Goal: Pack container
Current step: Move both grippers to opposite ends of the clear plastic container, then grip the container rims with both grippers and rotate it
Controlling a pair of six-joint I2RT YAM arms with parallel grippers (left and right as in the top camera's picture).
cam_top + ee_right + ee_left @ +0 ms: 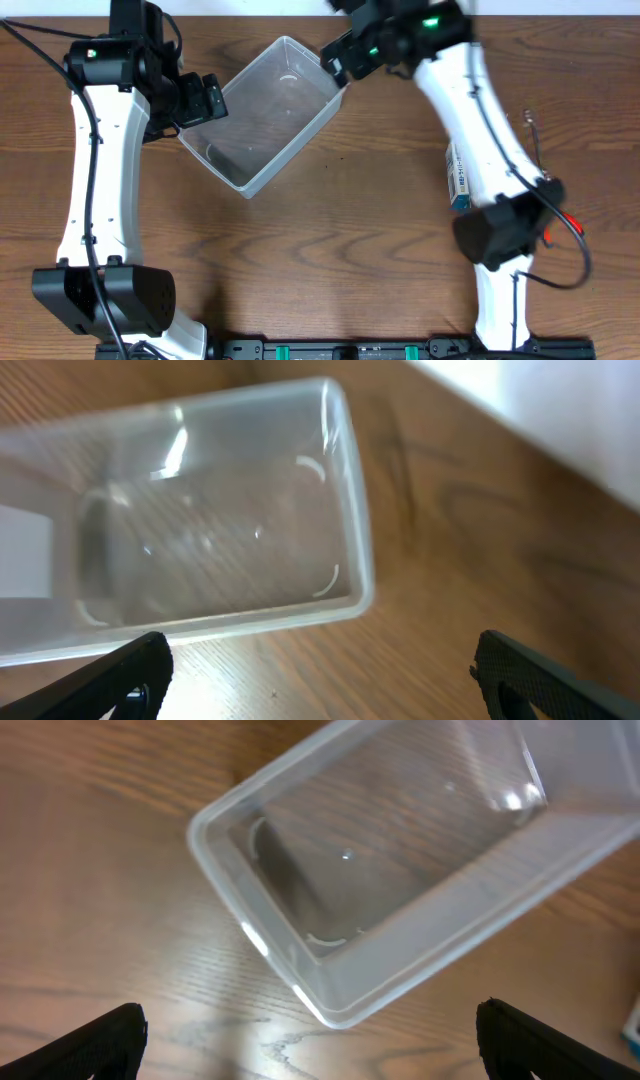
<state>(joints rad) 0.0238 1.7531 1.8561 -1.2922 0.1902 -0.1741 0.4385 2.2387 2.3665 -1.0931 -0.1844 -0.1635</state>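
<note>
Both wide open and empty, the left end effector (213, 98) and right end effector (333, 62) flank the container (262, 120), seemingly empty, on the desk (330, 240); a rim bump could skid it away.

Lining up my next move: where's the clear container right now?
In the overhead view the container sits angled at the table's far centre, between the left end effector and the right end effector.

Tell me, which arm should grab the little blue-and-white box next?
Probably the right. The box lies beside that arm, while the left gripper is far across the tub. The right gripper is open and empty, like the left.
</note>
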